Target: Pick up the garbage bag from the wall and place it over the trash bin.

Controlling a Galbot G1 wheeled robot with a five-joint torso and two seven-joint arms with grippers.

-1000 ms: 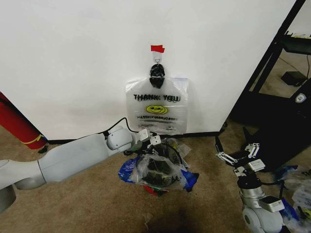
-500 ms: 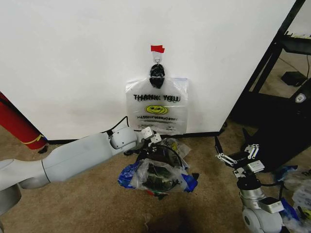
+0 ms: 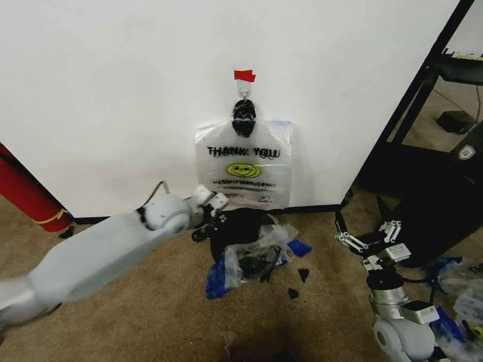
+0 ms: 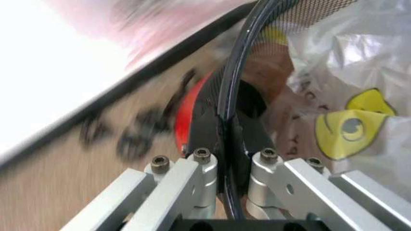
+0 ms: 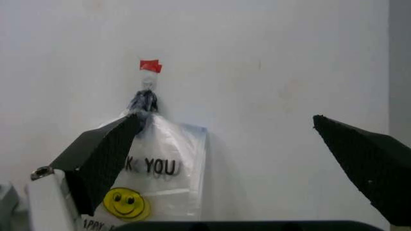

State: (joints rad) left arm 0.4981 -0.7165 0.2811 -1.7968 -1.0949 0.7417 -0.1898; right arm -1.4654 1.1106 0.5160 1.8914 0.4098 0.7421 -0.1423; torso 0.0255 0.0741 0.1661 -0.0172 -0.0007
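Observation:
The garbage bag (image 3: 256, 255), thin whitish plastic with blue patches, lies crumpled on the small black trash bin (image 3: 240, 226), which stands on the carpet below the wall (image 3: 113, 90). My left gripper (image 3: 217, 214) is shut on the bin's black rim (image 4: 241, 57). The rim runs between its fingers (image 4: 204, 168), with the bin's red base (image 4: 192, 110) behind and the bag's yellow smiley (image 4: 350, 125) beside it. The bin looks tipped. My right gripper (image 3: 370, 241) hangs open to the right, apart from both, facing the wall (image 5: 270, 72).
A second smiley bag (image 3: 245, 170) with black knotted handles hangs from a hook (image 3: 243, 90) under red tape (image 3: 244, 75). A long red cylinder (image 3: 26, 192) leans at the left, and black shelving (image 3: 423, 113) stands at the right. Dark scraps (image 3: 302, 274) lie on the carpet.
My left arm has pulled back and up toward the wall with the bin's rim in its grip. The bin has tipped and the bag has bunched and slid to one side.

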